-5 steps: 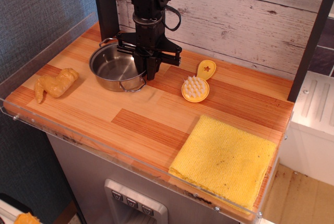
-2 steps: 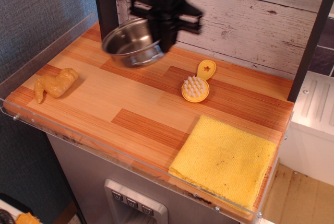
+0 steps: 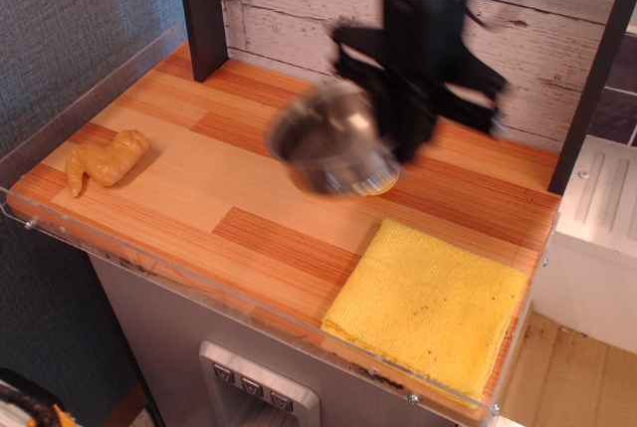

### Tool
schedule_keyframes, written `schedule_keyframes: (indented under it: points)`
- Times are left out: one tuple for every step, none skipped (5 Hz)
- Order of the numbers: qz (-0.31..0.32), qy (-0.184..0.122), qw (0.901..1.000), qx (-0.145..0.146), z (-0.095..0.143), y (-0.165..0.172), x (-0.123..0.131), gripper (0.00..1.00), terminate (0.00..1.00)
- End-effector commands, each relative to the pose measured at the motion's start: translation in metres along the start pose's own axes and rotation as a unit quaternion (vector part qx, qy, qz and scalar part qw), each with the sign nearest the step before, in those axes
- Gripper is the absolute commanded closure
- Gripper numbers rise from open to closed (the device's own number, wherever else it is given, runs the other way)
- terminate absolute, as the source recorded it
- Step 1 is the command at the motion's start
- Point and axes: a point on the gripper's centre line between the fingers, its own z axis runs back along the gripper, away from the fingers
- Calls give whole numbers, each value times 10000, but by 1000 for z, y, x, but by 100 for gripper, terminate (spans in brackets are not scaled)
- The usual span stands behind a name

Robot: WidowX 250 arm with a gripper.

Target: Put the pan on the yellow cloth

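- The pan [image 3: 328,143] hangs in the air at the centre of the frame, tilted and badly smeared by motion blur, clear of the worktop [image 3: 199,183].
- The pincer [image 3: 398,143] sits at the pan's right rim and appears clenched on it; the blur hides the jaws themselves, so the exact grip point cannot be made out.
- The yellow cloth [image 3: 428,308] lies flat at the lower right of the frame, near the worktop's front edge, well apart from the pan.
- A yellow-orange brush [image 3: 383,183] is mostly hidden beneath the pan, only a sliver showing at its lower right edge.
- A lumpy tan object [image 3: 105,160] rests at the left, out of the way.
- Risks, as I judge them:
  - A rim grip on a shiny, tilted pan carried fast could slip, so the pan might swing or drop short of the cloth.
  - Coming down too early could land the pan on the brush or on bare wood.
  - The cloth lies close to the front edge and looks only moderately wider than the pan; an off-centre release could leave the pan overhanging, or drag and bunch the cloth.
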Motion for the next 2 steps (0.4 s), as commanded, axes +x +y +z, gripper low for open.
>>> schedule_keyframes:
  points:
    - [67, 24, 9998, -204, -14, -49, -22, 100, 0]
    - [100, 127, 9998, -139, -27, -48, -21, 100, 0]
